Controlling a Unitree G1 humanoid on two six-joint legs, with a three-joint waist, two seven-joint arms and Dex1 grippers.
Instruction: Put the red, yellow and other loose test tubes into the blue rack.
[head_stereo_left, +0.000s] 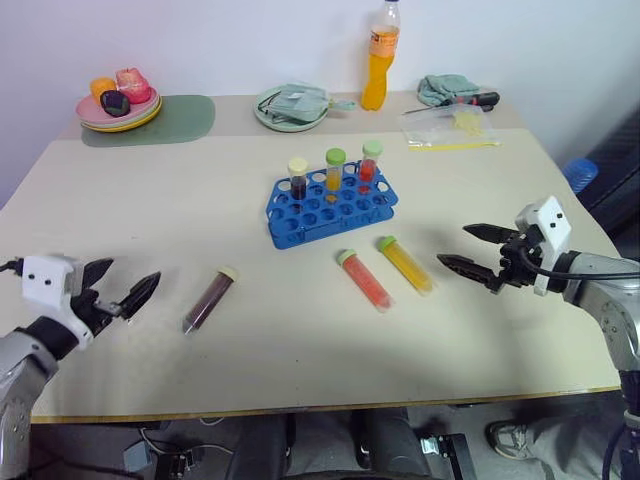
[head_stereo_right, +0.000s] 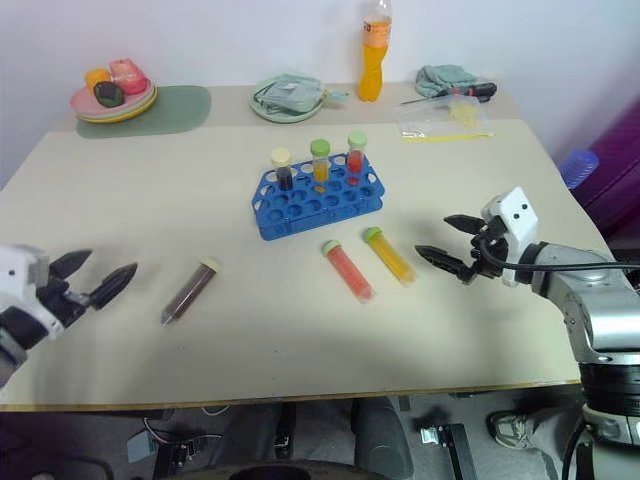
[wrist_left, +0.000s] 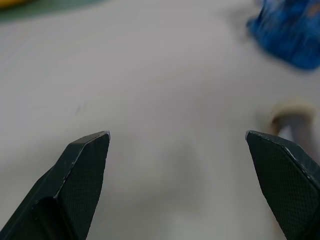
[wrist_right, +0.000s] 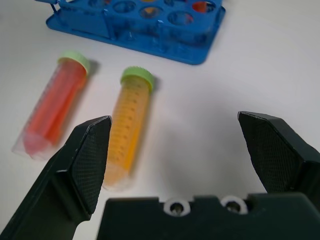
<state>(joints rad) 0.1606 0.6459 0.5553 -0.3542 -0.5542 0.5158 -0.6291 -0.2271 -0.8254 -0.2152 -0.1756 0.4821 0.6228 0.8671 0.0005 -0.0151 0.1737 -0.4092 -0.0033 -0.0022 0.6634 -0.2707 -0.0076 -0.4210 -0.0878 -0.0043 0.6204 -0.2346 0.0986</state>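
So far three capped plastic tubes stand upright in the back row of the blue plastic rack (head_stereo_left: 331, 205) near the middle of the pale table (head_stereo_left: 150, 200): a dark one with a cream cap (head_stereo_left: 298, 180), a yellow-orange one with a green cap (head_stereo_left: 334, 170) and a red one with a green cap (head_stereo_left: 370, 162). Three more lie loose on the tabletop in front of the rack. The red tube with a green cap (head_stereo_left: 364, 280) and the yellow tube with a green cap (head_stereo_left: 405, 263) lie side by side, close but apart, just in front of the rack's right end. The dark brownish tube with a cream cap (head_stereo_left: 208, 300) lies well to the left.

Both hands are empty. The right gripper (head_stereo_left: 468, 248) has its black fingers spread wide, aimed toward the yellow tube and near it without touching. The left gripper (head_stereo_left: 123, 283) is equally wide apart, near the dark tube.

By my reckoning the job stands about half done, with three pick-ups left.
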